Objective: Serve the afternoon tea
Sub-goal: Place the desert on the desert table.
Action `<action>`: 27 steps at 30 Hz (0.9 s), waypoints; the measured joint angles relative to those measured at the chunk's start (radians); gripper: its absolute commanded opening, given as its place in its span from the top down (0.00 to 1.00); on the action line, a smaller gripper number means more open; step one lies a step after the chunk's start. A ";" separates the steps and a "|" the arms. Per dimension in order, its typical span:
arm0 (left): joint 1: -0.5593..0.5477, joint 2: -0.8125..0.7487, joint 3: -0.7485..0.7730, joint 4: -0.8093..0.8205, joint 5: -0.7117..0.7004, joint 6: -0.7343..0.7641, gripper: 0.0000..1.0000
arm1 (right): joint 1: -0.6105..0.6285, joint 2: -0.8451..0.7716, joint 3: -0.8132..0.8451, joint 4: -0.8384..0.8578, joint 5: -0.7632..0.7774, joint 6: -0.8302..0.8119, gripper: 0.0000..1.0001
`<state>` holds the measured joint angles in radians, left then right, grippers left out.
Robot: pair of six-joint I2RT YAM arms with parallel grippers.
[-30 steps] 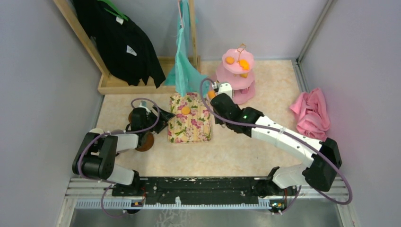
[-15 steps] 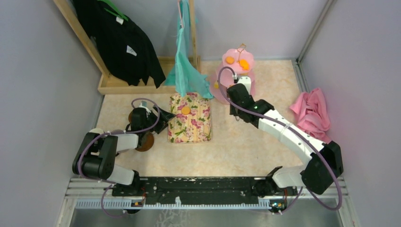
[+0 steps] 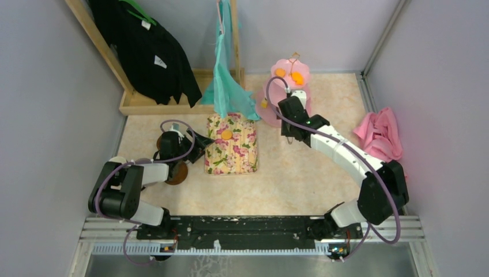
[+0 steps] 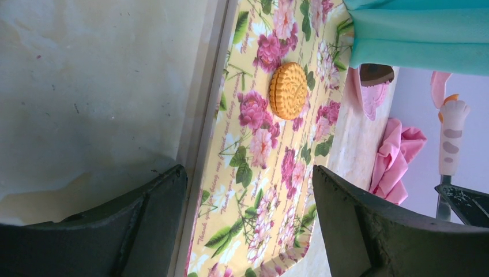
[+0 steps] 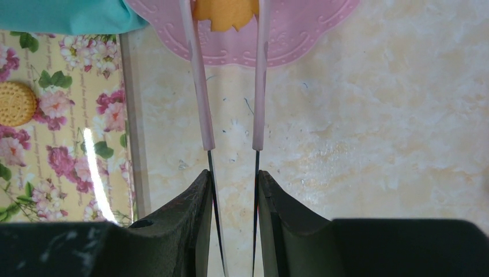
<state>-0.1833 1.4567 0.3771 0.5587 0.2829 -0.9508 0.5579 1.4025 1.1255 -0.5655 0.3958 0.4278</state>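
Observation:
My right gripper (image 5: pixel 233 179) is shut on a pair of pink-tipped tongs (image 5: pixel 197 86). The tongs' tips pinch an orange snack (image 5: pixel 225 11) over the lowest tier of the pink three-tier stand (image 5: pixel 300 34). In the top view my right gripper (image 3: pixel 291 111) is at the stand (image 3: pixel 285 82), whose top tier holds two orange snacks (image 3: pixel 279 73). A round yellow biscuit (image 3: pixel 226 134) lies on the floral tray (image 3: pixel 236 158). My left gripper (image 4: pixel 248 173) is open and empty, low at the tray's left edge (image 4: pixel 230 167). A brown saucer (image 3: pixel 177 172) shows partly under my left arm. The mugs are out of view.
A teal cloth (image 3: pixel 222 81) hangs over the tray's far end. Black garments (image 3: pixel 150 52) hang on a wooden rack (image 3: pixel 155 104) at the back left. A pink cloth (image 3: pixel 380 135) lies by the right wall. Walls close in on the left, right and back.
My right arm has swung from the tray's far right corner to the pink stand, carrying the orange snack in the tongs. The left arm has not moved.

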 measured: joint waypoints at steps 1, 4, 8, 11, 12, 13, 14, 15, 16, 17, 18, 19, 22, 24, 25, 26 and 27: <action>0.000 0.000 0.000 0.000 0.000 0.000 0.15 | -0.003 0.008 0.003 0.003 -0.004 -0.001 0.86; 0.000 0.000 0.000 0.000 0.002 0.000 0.15 | -0.010 0.017 0.010 0.011 -0.013 -0.002 0.86; 0.000 0.003 0.000 0.003 0.006 -0.001 0.15 | -0.015 0.021 0.031 0.014 -0.021 -0.007 0.86; 0.000 0.008 0.000 0.009 0.010 -0.003 0.15 | -0.018 0.021 0.043 0.025 -0.024 -0.008 0.86; 0.000 0.010 0.000 0.011 0.011 -0.004 0.15 | -0.018 0.021 0.047 0.025 -0.024 -0.008 0.86; 0.000 0.011 0.000 0.013 0.011 -0.005 0.15 | -0.018 0.021 0.048 0.028 -0.024 -0.008 0.86; 0.000 0.012 0.000 0.014 0.013 -0.006 0.15 | -0.018 0.021 0.051 0.027 -0.024 -0.008 0.86; -0.002 0.014 0.000 0.017 0.014 -0.007 0.15 | -0.018 0.021 0.054 0.027 -0.024 -0.008 0.86; -0.002 0.016 0.000 0.020 0.015 -0.007 0.15 | -0.018 0.021 0.056 0.027 -0.024 -0.008 0.86; -0.002 0.017 0.000 0.022 0.016 -0.008 0.15 | -0.018 0.021 0.057 0.026 -0.024 -0.008 0.86; -0.002 0.019 0.000 0.024 0.016 -0.008 0.15 | -0.018 0.022 0.061 0.026 -0.024 -0.008 0.86; -0.002 0.020 0.000 0.026 0.017 -0.010 0.15 | -0.019 0.023 0.063 0.027 -0.024 -0.009 0.86; -0.002 0.024 0.000 0.032 0.018 -0.016 0.15 | -0.028 0.033 0.077 0.028 -0.027 -0.009 0.86; -0.005 0.027 0.000 0.035 0.018 -0.018 0.15 | -0.038 0.046 0.088 0.027 -0.031 -0.010 0.86; -0.005 0.028 0.000 0.037 0.018 -0.018 0.15 | -0.044 0.053 0.092 0.030 -0.032 -0.011 0.86; -0.005 0.029 0.000 0.040 0.018 -0.018 0.15 | -0.050 0.060 0.097 0.031 -0.034 -0.013 0.86; -0.005 0.031 0.000 0.042 0.018 -0.019 0.15 | -0.056 0.069 0.104 0.031 -0.037 -0.015 0.86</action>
<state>-0.1883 1.4872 0.3775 0.6003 0.3008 -0.9695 0.5022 1.4715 1.2293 -0.5343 0.3592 0.4126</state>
